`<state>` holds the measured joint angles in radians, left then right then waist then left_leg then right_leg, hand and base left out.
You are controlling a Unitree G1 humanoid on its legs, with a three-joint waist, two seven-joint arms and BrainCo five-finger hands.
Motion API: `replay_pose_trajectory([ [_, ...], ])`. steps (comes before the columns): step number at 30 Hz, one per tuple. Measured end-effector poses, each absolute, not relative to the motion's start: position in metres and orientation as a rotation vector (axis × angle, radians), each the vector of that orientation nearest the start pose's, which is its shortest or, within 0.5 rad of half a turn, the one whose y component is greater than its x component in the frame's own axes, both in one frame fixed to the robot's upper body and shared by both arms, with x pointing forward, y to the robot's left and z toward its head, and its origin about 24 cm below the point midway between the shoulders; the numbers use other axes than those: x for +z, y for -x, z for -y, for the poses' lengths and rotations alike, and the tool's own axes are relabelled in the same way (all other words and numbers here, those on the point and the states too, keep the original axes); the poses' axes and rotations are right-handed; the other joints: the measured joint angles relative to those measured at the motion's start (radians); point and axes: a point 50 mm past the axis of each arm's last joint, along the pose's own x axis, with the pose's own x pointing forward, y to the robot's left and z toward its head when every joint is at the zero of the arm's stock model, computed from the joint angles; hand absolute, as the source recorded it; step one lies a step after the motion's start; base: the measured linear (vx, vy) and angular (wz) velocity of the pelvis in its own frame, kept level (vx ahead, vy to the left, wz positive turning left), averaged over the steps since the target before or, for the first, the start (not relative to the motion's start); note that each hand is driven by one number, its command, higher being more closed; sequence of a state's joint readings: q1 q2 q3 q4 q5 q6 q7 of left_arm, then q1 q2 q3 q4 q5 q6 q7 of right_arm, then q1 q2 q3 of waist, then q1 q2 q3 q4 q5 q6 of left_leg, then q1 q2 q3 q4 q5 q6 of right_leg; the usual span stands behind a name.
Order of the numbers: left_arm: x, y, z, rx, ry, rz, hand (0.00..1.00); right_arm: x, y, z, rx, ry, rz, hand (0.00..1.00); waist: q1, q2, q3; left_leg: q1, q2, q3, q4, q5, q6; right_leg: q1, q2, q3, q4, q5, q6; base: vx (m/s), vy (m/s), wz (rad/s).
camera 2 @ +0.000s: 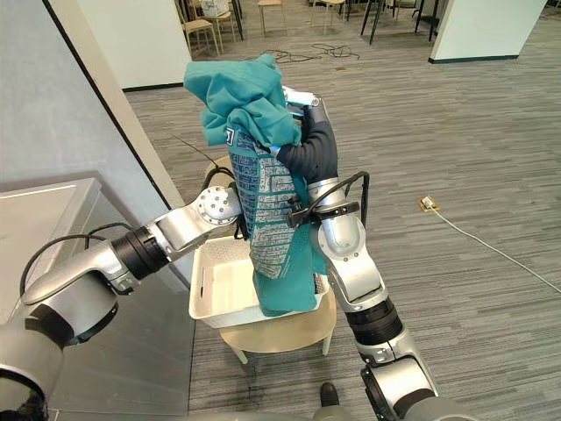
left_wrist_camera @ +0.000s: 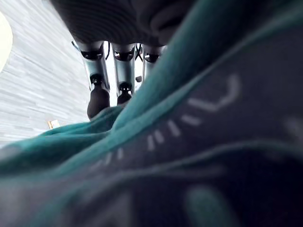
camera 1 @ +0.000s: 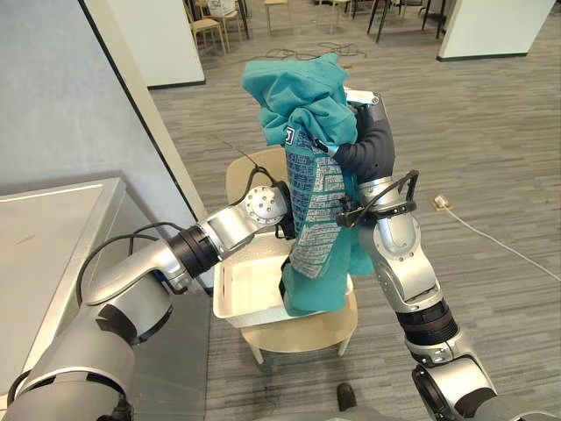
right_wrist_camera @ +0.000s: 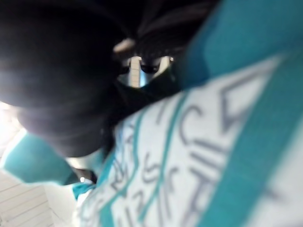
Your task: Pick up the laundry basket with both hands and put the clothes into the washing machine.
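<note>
Teal garment (camera 1: 308, 98) is lifted high above the white basket (camera 1: 230, 303). It is bunched at the top, with a printed panel hanging straight down. Its lower end drops to the basket's right side and hides that corner; can't tell if it touches the bottom.

The basket sits on a pale wooden chair (camera 1: 307, 338), beside a grey unit (camera 1: 53, 228) that is cut off at the left edge.

Right robot hand (camera 1: 370, 133) is up at the bunched top. Its dark cover is clear, and the fingers are in the cloth, gripping it. The right wrist view gives cover and print at close range.

Left robot hand (left_wrist_camera: 124, 71) is behind the hanging panel in the head views. From its wrist, the fingers (left_wrist_camera: 97, 82) look straight and apart, dark tips resting on teal cloth. The thumb is hidden.
</note>
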<state>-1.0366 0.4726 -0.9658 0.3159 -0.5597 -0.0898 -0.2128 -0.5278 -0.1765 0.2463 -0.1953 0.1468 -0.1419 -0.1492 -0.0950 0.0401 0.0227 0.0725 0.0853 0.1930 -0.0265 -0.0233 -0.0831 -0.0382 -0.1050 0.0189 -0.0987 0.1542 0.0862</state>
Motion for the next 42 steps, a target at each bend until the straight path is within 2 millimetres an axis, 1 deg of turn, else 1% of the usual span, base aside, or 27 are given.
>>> replay_pose_trajectory([
  [3,0.174,-0.33,-0.017,-1.017,-0.451,0.292,1.0,0.228,-0.284,0.085,0.28,-0.021,0.795,1.0,-0.001,0.0,0.0,0.0,0.0,0.0,0.0,0.0,0.0,0.0,0.0,0.001,0.0,0.0,0.0,0.0,0.0,0.0],
  [7,0.164,-0.332,-0.024,-0.967,-0.383,0.263,1.0,0.225,-0.284,0.087,0.273,-0.019,0.786,1.0,0.001,0.0,0.0,0.0,0.0,0.0,0.003,0.0,0.0,0.001,0.0,0.002,0.0,0.0,0.0,-0.02,-0.011,0.0],
  [8,0.16,-0.333,-0.029,-0.943,-0.348,0.252,1.0,0.224,-0.284,0.088,0.266,-0.019,0.779,0.0,0.001,0.0,0.0,0.0,0.0,0.0,0.004,0.0,0.0,0.001,0.0,0.003,0.0,0.0,0.0,0.0,0.0,0.0],
  [10,0.156,-0.334,-0.037,-0.908,-0.295,0.236,1.0,0.223,-0.285,0.093,0.245,-0.019,0.776,0.0,0.0,0.0,0.0,0.0,0.0,0.0,0.004,0.0,0.0,0.001,0.0,0.003,0.0,0.0,0.0,0.0,0.0,0.0],
  [12,0.151,-0.337,-0.051,-0.838,-0.232,0.222,1.0,0.221,-0.288,0.109,0.178,-0.018,0.769,0.0,0.002,-0.001,0.0,-0.001,0.001,-0.001,0.005,0.0,0.0,0.001,0.0,0.001,0.0,0.0,0.0,-0.01,-0.008,0.02],
  [15,0.142,-0.341,-0.083,-0.68,-0.127,0.206,1.0,0.212,-0.288,0.147,0.03,0.029,0.739,0.0,0.004,-0.003,0.0,-0.006,0.001,-0.012,0.006,0.0,0.0,0.004,0.0,-0.013,0.0,0.0,0.001,-0.02,-0.017,0.1],
  [17,0.142,-0.341,-0.097,-0.608,-0.082,0.216,1.0,0.206,-0.287,0.163,-0.037,0.045,0.718,0.0,0.005,-0.003,0.0,-0.007,0.002,-0.018,0.006,0.0,0.0,0.006,0.0,-0.018,0.0,0.0,0.001,-0.01,-0.016,0.1],
  [19,0.145,-0.335,-0.118,-0.51,-0.02,0.258,1.0,0.196,-0.282,0.187,-0.143,0.047,0.682,0.0,0.007,-0.003,0.0,-0.008,0.003,-0.026,0.005,0.0,0.0,0.009,0.001,-0.026,0.0,-0.001,0.002,-0.01,-0.017,0.09],
  [21,0.146,-0.33,-0.129,-0.459,0.006,0.28,1.0,0.19,-0.279,0.201,-0.209,0.047,0.664,0.0,0.009,-0.003,0.0,-0.007,0.003,-0.03,0.005,0.0,0.0,0.012,0.0,-0.032,0.0,-0.002,0.004,-0.01,-0.012,0.1],
  [23,0.147,-0.322,-0.148,-0.375,0.042,0.314,1.0,0.185,-0.272,0.22,-0.299,0.049,0.646,0.0,0.013,-0.003,-0.001,-0.007,0.003,-0.037,0.005,0.0,0.0,0.015,0.0,-0.04,0.0,-0.003,0.005,-0.02,-0.013,0.08],
  [24,0.147,-0.32,-0.153,-0.354,0.054,0.322,1.0,0.183,-0.27,0.224,-0.315,0.05,0.643,0.0,0.015,-0.003,-0.001,-0.008,0.003,-0.038,0.005,0.0,0.0,0.015,0.0,-0.04,0.0,-0.003,0.005,-0.04,-0.017,0.04],
  [25,0.146,-0.315,-0.164,-0.301,0.083,0.335,1.0,0.18,-0.267,0.232,-0.35,0.055,0.631,0.0,0.021,-0.003,-0.001,-0.008,0.003,-0.04,0.005,0.0,0.0,0.016,0.0,-0.042,0.0,-0.003,0.005,-0.03,-0.014,0.03],
  [28,0.143,-0.308,-0.178,-0.233,0.116,0.346,1.0,0.174,-0.26,0.244,-0.396,0.062,0.613,0.0,0.025,-0.005,-0.001,-0.009,0.003,-0.043,0.005,0.0,0.0,0.017,-0.001,-0.046,0.0,-0.003,0.005,-0.03,-0.014,0.04],
  [31,0.139,-0.297,-0.194,-0.16,0.126,0.36,1.0,0.167,-0.253,0.253,-0.434,0.072,0.584,0.0,0.027,-0.01,-0.004,-0.009,0.003,-0.045,0.005,0.0,0.0,0.017,-0.001,-0.047,0.0,-0.004,0.005,-0.03,-0.013,0.02],
  [33,0.136,-0.287,-0.208,-0.081,0.139,0.379,1.0,0.159,-0.246,0.264,-0.477,0.085,0.555,0.0,0.029,-0.016,-0.007,-0.009,0.003,-0.045,0.004,0.0,0.0,0.017,-0.001,-0.047,0.0,-0.005,0.005,0.0,0.0,0.0],
  [34,0.135,-0.284,-0.211,-0.063,0.144,0.384,1.0,0.157,-0.244,0.266,-0.487,0.089,0.546,0.0,0.029,-0.017,-0.007,-0.009,0.003,-0.045,0.004,0.0,0.0,0.017,-0.001,-0.048,0.0,-0.005,0.006,0.0,0.0,0.0],
  [36,0.132,-0.272,-0.225,0.013,0.158,0.399,1.0,0.146,-0.233,0.278,-0.537,0.107,0.501,0.0,0.03,-0.022,-0.01,-0.009,0.003,-0.046,0.001,0.0,0.0,0.016,-0.001,-0.049,0.0,-0.007,0.005,0.0,0.0,0.0],
  [37,0.131,-0.269,-0.229,0.038,0.163,0.403,1.0,0.143,-0.23,0.281,-0.55,0.11,0.489,0.0,0.03,-0.022,-0.01,-0.009,0.002,-0.046,0.001,0.0,0.0,0.016,-0.001,-0.049,0.0,-0.007,0.005,0.0,0.0,0.0],
  [39,0.125,-0.256,-0.24,0.132,0.19,0.41,1.0,0.131,-0.218,0.289,-0.606,0.104,0.443,0.0,0.03,-0.023,-0.011,-0.009,0.003,-0.046,-0.001,0.0,0.0,0.015,-0.001,-0.049,0.0,-0.008,0.006,0.0,0.0,0.0],
  [40,0.119,-0.249,-0.244,0.179,0.203,0.401,1.0,0.121,-0.211,0.294,-0.642,0.096,0.408,0.0,0.03,-0.023,-0.011,-0.009,0.002,-0.046,-0.002,0.0,0.0,0.015,-0.001,-0.049,-0.001,-0.009,0.007,0.0,0.0,0.0],
  [41,0.116,-0.245,-0.246,0.199,0.209,0.394,1.0,0.116,-0.207,0.296,-0.66,0.09,0.386,0.0,0.03,-0.024,-0.011,-0.009,0.003,-0.046,-0.002,0.0,0.0,0.015,-0.001,-0.049,-0.001,-0.01,0.007,0.0,0.0,0.0],
  [42,0.108,-0.237,-0.248,0.23,0.22,0.378,1.0,0.102,-0.199,0.3,-0.694,0.083,0.329,0.0,0.03,-0.026,-0.013,-0.008,0.003,-0.046,-0.003,0.0,0.0,0.015,-0.001,-0.049,-0.001,-0.011,0.006,0.0,0.0,0.0],
])
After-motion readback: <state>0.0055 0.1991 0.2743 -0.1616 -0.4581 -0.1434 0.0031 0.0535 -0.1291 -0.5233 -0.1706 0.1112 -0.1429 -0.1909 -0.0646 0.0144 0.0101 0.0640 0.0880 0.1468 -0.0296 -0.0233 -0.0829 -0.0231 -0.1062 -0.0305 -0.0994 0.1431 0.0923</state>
